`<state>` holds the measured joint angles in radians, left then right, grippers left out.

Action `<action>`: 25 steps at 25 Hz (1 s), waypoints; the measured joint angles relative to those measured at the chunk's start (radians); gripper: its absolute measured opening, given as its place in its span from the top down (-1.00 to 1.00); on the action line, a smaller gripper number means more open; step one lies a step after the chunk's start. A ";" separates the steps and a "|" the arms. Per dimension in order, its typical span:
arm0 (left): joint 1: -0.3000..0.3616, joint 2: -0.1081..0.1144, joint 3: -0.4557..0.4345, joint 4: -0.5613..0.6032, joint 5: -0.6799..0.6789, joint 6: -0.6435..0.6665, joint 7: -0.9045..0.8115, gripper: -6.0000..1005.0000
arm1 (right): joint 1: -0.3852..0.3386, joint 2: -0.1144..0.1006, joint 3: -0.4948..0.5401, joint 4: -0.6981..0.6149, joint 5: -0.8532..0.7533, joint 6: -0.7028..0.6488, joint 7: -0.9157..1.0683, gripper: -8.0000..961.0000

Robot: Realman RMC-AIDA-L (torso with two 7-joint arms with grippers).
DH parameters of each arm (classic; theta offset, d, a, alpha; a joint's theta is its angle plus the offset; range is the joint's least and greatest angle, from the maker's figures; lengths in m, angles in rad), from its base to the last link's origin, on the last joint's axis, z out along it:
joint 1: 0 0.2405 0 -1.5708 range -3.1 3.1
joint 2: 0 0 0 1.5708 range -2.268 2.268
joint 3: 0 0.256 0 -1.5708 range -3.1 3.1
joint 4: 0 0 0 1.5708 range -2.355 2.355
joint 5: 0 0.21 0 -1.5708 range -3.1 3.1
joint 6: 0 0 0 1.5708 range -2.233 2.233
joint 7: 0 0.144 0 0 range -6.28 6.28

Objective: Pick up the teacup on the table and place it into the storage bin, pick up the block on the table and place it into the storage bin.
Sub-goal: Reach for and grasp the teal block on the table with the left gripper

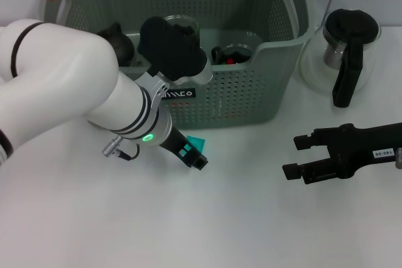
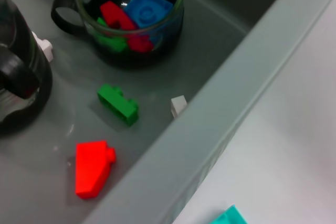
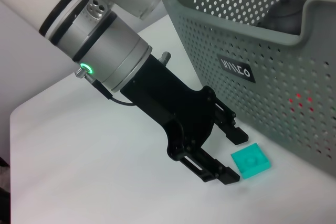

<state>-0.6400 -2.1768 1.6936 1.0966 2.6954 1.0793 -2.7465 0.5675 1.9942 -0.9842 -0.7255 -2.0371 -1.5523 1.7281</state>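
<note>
The teal block (image 1: 198, 140) lies on the white table just in front of the storage bin (image 1: 251, 92). My left gripper (image 1: 196, 154) is low over the table and open, its black fingertips (image 3: 227, 174) level with the block (image 3: 251, 159) but not closed on it. A glass teacup (image 2: 131, 17) with a black handle stands inside the bin and holds red, blue and green blocks; it also shows through the bin's front notch (image 1: 233, 54). At the right, my right gripper (image 1: 295, 156) hovers over the table, open and empty.
A glass teapot (image 1: 345, 48) with a black handle stands on the table right of the bin. On the bin floor lie a green block (image 2: 118, 103), a red block (image 2: 92, 166) and a small white piece (image 2: 178, 104). A dark pot (image 2: 16, 87) stands in the bin too.
</note>
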 joint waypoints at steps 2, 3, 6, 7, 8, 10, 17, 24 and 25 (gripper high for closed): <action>-0.003 -0.001 0.002 0.000 -0.005 0.000 -0.007 -0.31 | 0.000 0.000 0.000 0.000 0.000 0.000 0.000 -0.92; -0.005 -0.001 0.004 0.000 -0.006 0.001 -0.013 -0.31 | 0.000 0.000 0.000 0.000 0.000 0.000 0.000 -0.92; -0.011 -0.002 0.011 0.000 -0.007 0.012 -0.030 -0.32 | 0.000 0.000 0.000 0.000 0.000 0.000 0.000 -0.92; -0.013 -0.002 0.012 0.000 -0.007 0.015 -0.034 -0.32 | 0.000 0.000 0.000 0.000 0.000 0.000 0.000 -0.92; -0.016 -0.001 0.013 0.000 -0.007 0.021 -0.041 -0.32 | 0.000 0.000 0.000 0.000 0.000 0.001 0.000 -0.92; -0.026 0.000 0.014 -0.001 -0.008 0.038 -0.062 -0.33 | 0.000 0.000 -0.001 0.000 0.000 0.001 0.000 -0.92; -0.044 0.001 0.009 0.001 -0.008 0.079 -0.160 -0.36 | 0.003 0.000 -0.003 0.000 0.000 0.001 0.001 -0.92; -0.056 0.003 0.000 0.031 -0.009 0.123 -0.222 -0.46 | 0.011 0.000 -0.006 -0.006 -0.006 -0.007 0.004 -0.92; -0.057 0.003 -0.006 0.041 -0.014 0.131 -0.227 -0.48 | 0.013 0.000 -0.005 -0.006 -0.011 -0.007 0.006 -0.92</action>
<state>-0.6969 -2.1741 1.6877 1.1373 2.6812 1.2106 -2.9736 0.5804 1.9942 -0.9895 -0.7313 -2.0481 -1.5597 1.7344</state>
